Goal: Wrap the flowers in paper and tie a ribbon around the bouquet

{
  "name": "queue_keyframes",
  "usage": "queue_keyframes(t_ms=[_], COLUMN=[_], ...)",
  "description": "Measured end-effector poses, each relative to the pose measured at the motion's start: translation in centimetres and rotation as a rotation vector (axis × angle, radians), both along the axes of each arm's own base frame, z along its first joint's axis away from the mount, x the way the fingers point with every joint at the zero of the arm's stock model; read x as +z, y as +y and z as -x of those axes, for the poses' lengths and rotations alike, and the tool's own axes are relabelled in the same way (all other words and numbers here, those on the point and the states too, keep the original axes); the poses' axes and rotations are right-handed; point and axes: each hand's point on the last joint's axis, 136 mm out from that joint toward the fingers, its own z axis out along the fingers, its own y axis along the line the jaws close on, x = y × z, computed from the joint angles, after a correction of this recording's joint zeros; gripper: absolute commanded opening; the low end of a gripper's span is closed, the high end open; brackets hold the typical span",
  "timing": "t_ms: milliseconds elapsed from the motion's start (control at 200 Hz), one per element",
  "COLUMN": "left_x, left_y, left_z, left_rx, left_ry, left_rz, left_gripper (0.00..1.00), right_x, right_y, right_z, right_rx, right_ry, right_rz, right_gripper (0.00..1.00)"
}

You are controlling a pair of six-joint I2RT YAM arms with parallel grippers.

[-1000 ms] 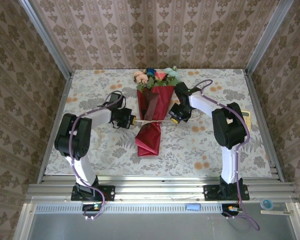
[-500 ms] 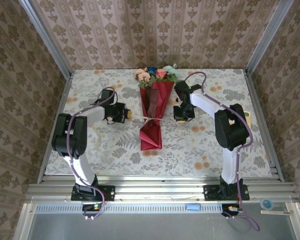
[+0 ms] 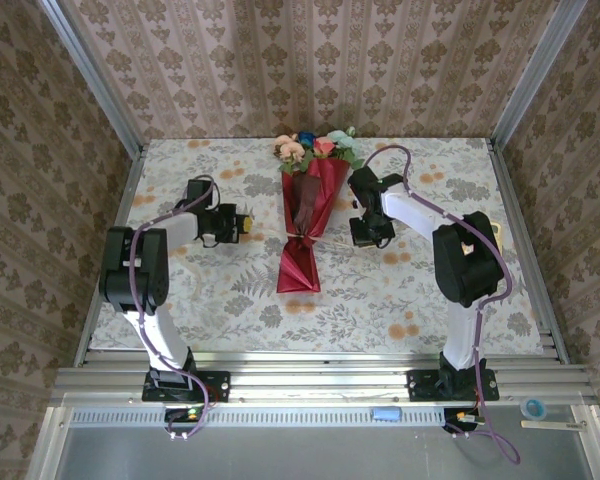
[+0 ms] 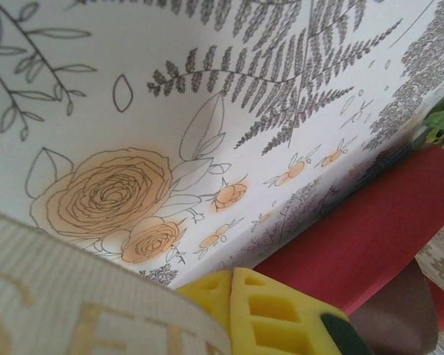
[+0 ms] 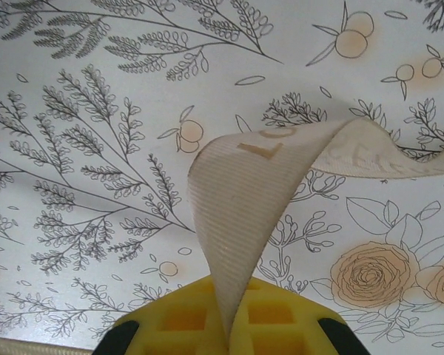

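Left jaws, right jaws each clamped on ribbon (image 5: 244, 185) end; ribbon crosses bouquet (image 3: 302, 265); gold lettering, "LO" legible.

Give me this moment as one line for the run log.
stage: tying | bouquet: lying on table | ribbon: across its waist | left jaws: shut on ribbon | right jaws: shut on ribbon

The bouquet (image 3: 315, 195) and ribbon (image 5: 244, 200) bar the table's middle; bare tablecloth (image 3: 410, 295) lies nearer the front.

Floral tablecloth (image 3: 400, 290) (patterned walls (image 3: 310, 60) around)
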Motion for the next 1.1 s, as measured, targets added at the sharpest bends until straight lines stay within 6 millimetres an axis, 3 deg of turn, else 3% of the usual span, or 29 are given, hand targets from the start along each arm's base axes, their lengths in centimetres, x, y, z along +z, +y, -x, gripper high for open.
queue_keyframes(t_ms=[265,470,755,1100], left_x=[0.3,0.4,-0.9,0.1], left_y=[-0.4,0.9,1.2,0.8], left_z=[-0.1,-0.3,1.4,1.8], left_rx=[-0.005,0.018,0.017,-0.004], left_ry=[-0.005,0.003,0.065,0.057], left_rz=[0.032,0.058,0.099,0.144], left_gripper=[0.00,0.00,0.00,0.00], right_x=[0.8,1.0,2.6,2.1], right_y=[-1.0,-2.1,-4.4,-5.8], right_z=[-0.1,0.3,-0.5,-0.2], right_rx=[0.027,0.011,-0.098,-0.178], right_ry=[-0.040,-0.082,-0.157,-0.129], right_rz=[0.050,0.065,0.025,-0.052], right_gripper=[0.00,0.00,0.00,0.00])
